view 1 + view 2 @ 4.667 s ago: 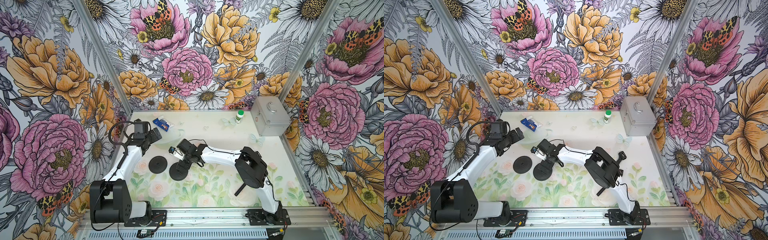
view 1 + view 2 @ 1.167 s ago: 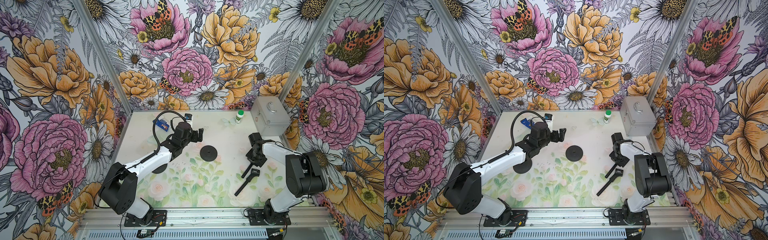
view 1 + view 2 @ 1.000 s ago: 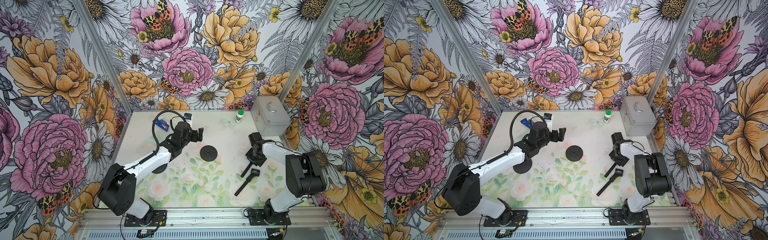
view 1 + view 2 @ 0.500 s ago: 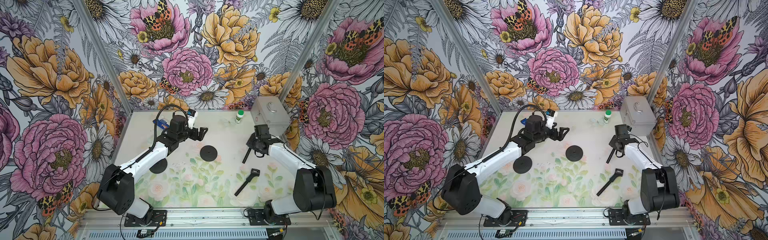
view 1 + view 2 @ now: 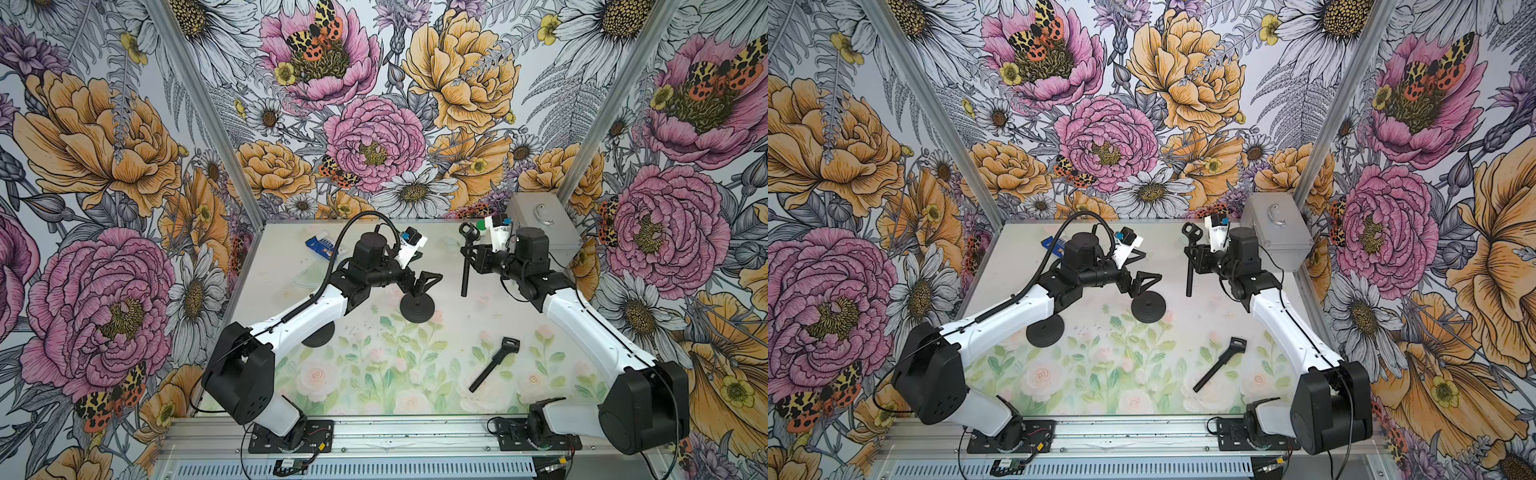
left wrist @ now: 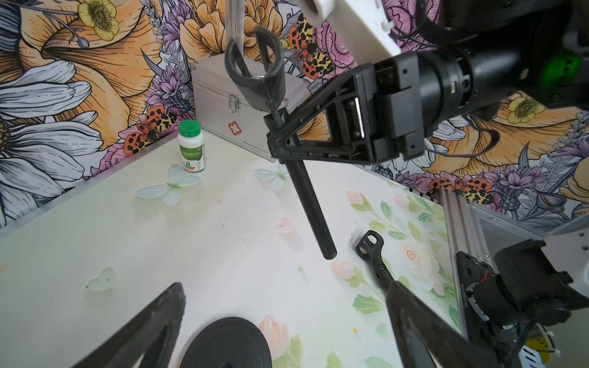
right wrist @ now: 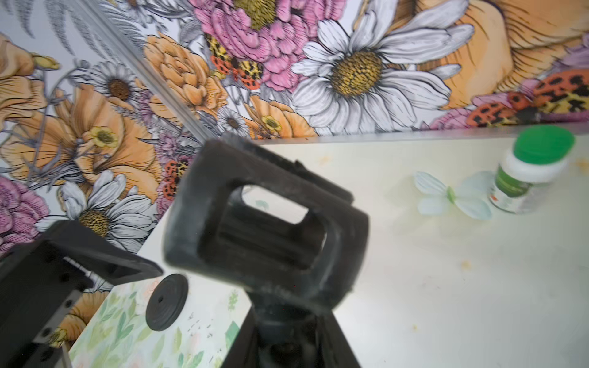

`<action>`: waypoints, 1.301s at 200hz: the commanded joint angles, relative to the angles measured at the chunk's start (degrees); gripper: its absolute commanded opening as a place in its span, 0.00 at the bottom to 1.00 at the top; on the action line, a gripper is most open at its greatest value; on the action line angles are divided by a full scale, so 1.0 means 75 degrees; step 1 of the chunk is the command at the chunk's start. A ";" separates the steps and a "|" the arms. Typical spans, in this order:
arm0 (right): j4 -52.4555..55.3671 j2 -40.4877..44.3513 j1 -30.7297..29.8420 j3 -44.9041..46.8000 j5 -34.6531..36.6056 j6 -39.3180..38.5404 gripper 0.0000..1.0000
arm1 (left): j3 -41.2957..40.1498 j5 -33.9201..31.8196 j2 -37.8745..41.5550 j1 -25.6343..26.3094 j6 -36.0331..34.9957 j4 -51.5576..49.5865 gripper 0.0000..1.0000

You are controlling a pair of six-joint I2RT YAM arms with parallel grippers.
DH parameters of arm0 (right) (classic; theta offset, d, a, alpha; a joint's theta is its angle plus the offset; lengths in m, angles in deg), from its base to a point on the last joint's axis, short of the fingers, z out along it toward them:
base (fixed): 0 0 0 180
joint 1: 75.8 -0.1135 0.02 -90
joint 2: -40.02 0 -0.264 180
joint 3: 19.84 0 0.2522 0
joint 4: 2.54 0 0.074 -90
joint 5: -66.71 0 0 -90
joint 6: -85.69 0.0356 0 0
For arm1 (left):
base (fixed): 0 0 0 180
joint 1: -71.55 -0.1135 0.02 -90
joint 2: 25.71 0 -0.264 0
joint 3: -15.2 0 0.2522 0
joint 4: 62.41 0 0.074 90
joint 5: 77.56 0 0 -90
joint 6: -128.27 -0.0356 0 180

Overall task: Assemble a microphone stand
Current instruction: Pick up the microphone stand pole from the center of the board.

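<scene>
My right gripper [image 5: 467,254] is shut on a black pole [image 5: 464,276] that hangs upright above the table at the back right, its clip [image 5: 468,229] on top. The right wrist view shows that clip [image 7: 264,229] close up, above my right gripper [image 7: 287,334]. A round black base [image 5: 417,307] lies mid-table. My left gripper [image 5: 424,282] hovers open well above it, holding nothing. In the left wrist view the base [image 6: 226,344] sits between the spread fingers [image 6: 153,325]. A second pole [image 5: 494,363] lies flat at the front right. A second base [image 5: 318,334] is half hidden under my left arm.
A silver metal case [image 5: 540,224] stands in the back right corner. A white bottle with a green cap [image 6: 190,146] stands beside it. A blue packet [image 5: 320,246] lies at the back left. Butterflies are printed on the table top near the bottle.
My right arm has lifted one pole off the table and swung it back and up until it hangs upright. My left gripper has shifted slightly right, over the base.
</scene>
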 commanded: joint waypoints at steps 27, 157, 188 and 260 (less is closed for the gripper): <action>-0.2579 0.0513 -0.0382 0.0478 -0.1274 -0.0417 0.20 | -0.0451 0.0503 -0.0126 0.0295 0.0509 0.1404 0.98; -0.4069 0.0699 -0.1096 0.0893 -0.2747 -0.1202 0.22 | -0.1308 0.1309 -0.0432 -0.0036 0.1600 0.4104 0.45; -0.4377 0.0546 -0.1094 0.0944 -0.2951 -0.0879 0.23 | -0.1497 0.1802 -0.0304 -0.0105 0.1316 0.4280 0.24; -0.3469 0.0601 -0.1111 0.0961 -0.2767 -0.1576 0.53 | -0.1816 0.1526 0.0035 -0.0301 0.0643 0.4261 0.07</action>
